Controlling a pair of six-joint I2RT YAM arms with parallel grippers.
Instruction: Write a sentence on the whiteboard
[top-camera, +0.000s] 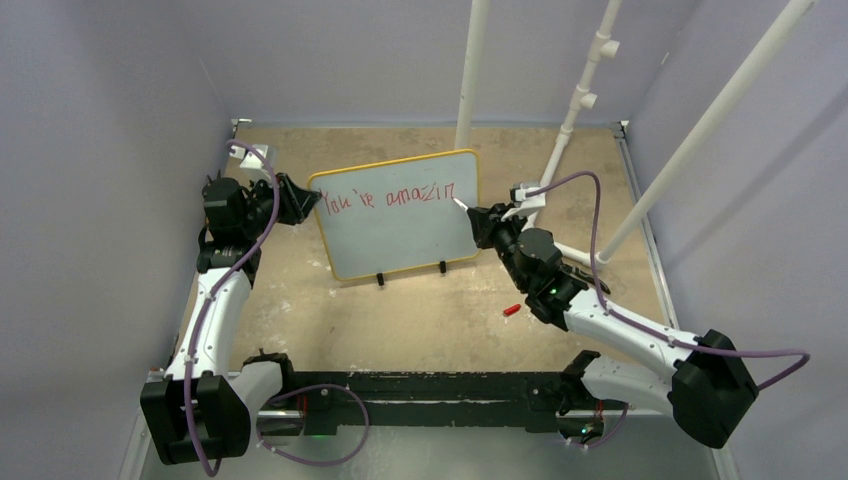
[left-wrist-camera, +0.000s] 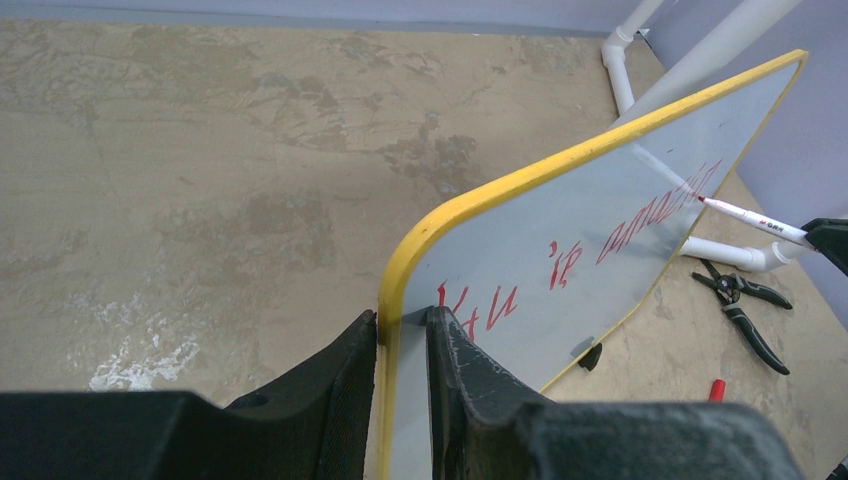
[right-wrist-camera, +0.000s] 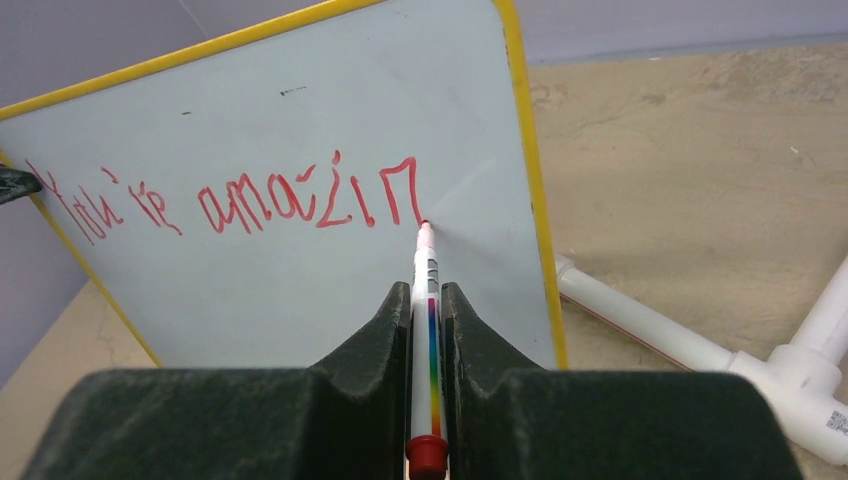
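Whiteboard (top-camera: 400, 225) looks light, stiff, tippy; left end effector (left-wrist-camera: 402, 322) clamps its side frame. Right end effector (right-wrist-camera: 428, 300) pinches marker (right-wrist-camera: 426, 262).

A worn, mottled tan table (top-camera: 420, 320) is being used as the carrying surface. A whiteboard (top-camera: 400, 235) is being stood on it on small black feet, about midway between the left and right edges and closer to the far edge. A small red cap (top-camera: 511, 311) is being left lying closer to the near edge, right of the board. White pipes (right-wrist-camera: 650, 335) and black-handled pliers (left-wrist-camera: 733, 293) are being kept toward the right edge.
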